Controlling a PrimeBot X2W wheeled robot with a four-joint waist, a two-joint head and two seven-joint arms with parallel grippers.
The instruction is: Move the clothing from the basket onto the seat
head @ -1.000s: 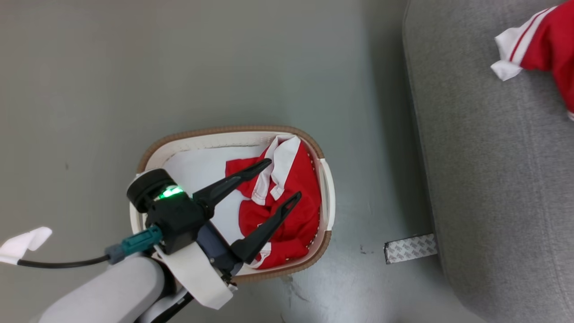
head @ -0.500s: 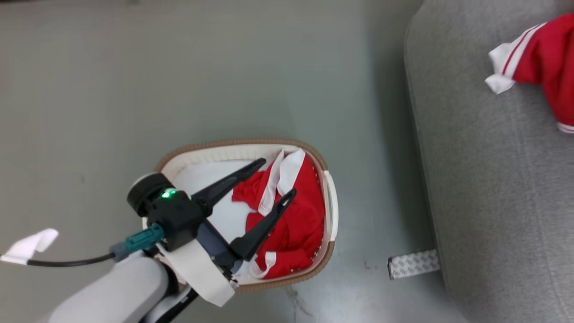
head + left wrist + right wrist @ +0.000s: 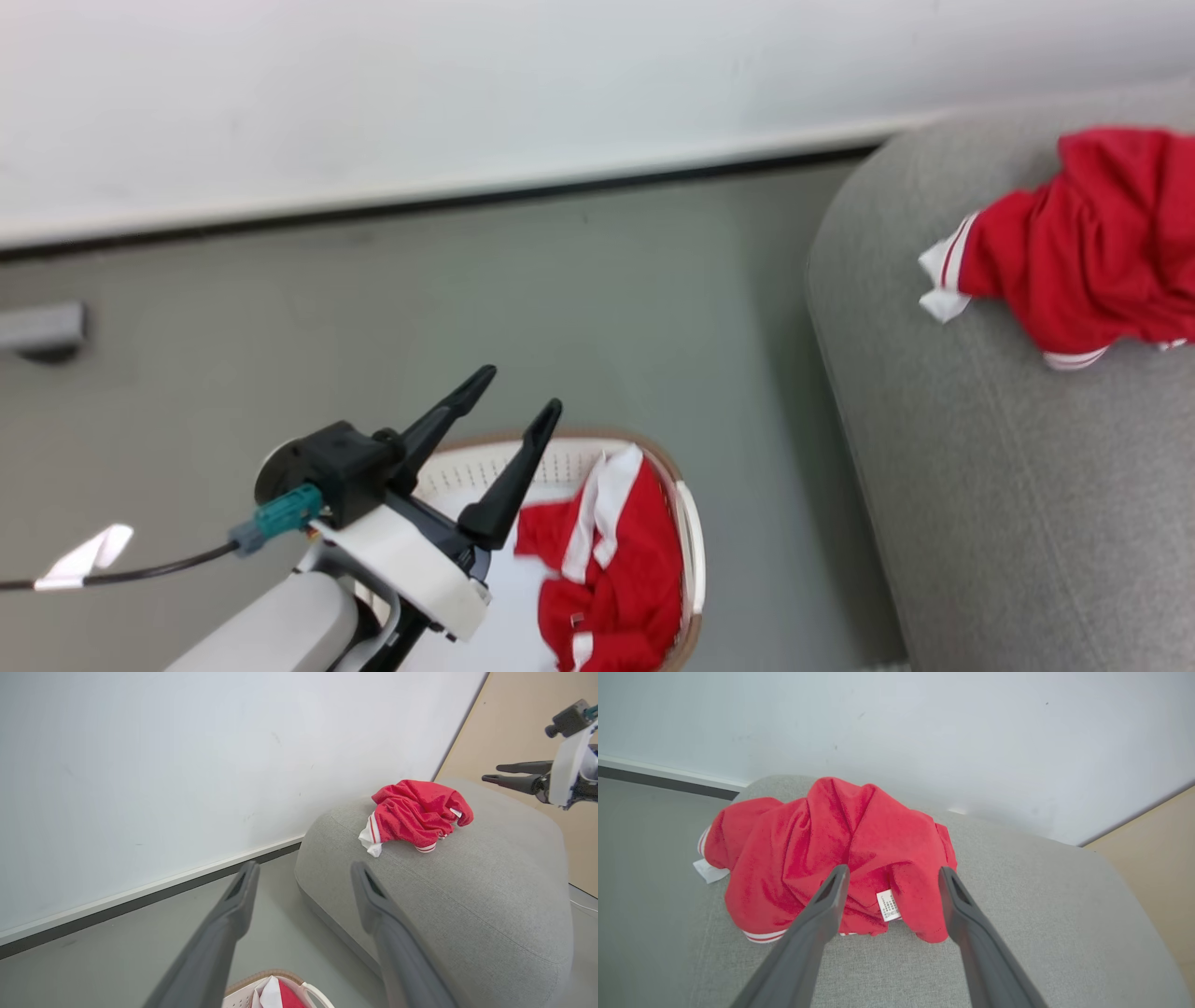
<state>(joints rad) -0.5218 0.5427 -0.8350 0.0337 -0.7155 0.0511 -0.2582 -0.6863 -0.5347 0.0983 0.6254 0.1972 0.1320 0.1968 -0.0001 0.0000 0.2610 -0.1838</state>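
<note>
Clothing lies in the basket, bottom centre. Left gripper and right gripper gape wide; the left should dip deep and pinch a thick fold.

White wall, dark skirting, grey floor

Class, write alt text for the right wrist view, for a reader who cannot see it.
A crumpled red garment with white striped trim lies on the grey seat. The right gripper points at it from the foreground, its two dark fingers spread open, with a white wall behind.
</note>
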